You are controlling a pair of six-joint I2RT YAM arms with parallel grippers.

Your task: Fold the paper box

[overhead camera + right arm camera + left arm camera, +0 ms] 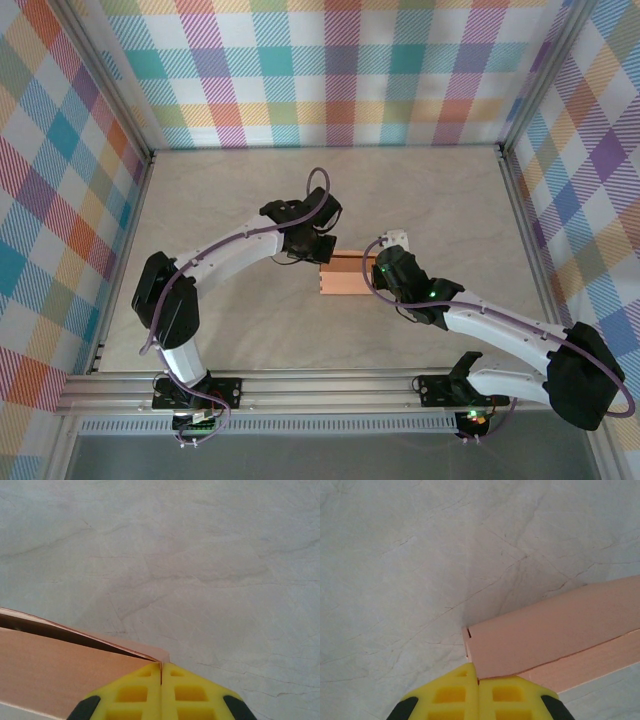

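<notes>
The paper box (343, 278), a small shallow rectangular box of salmon-orange thin card, lies near the middle of the light grey marble-patterned table (240, 200), between the two grippers. In the top view the left gripper (318, 258) stands at the far left corner of the box, and the right gripper (376, 268) stands at its right end. In the left wrist view the yellow fingers (452, 695) of the left gripper (478, 677) are pressed together, and their tips touch the near corner of a smooth panel of the paper box (555, 630). A small tab (466, 642) sticks out at the left end of this panel, and a second layer of card (590, 665) shows below it. In the right wrist view the right gripper (161, 666) also has its yellow fingers (192, 695) together, with the corner of the paper box (60, 665) meeting the tips. A dark gap shows under the upper edge of the box there. For both grippers I cannot tell whether a thin edge of card is pinched between the fingers. Coloured plaid walls (330, 70) surround the table.
</notes>
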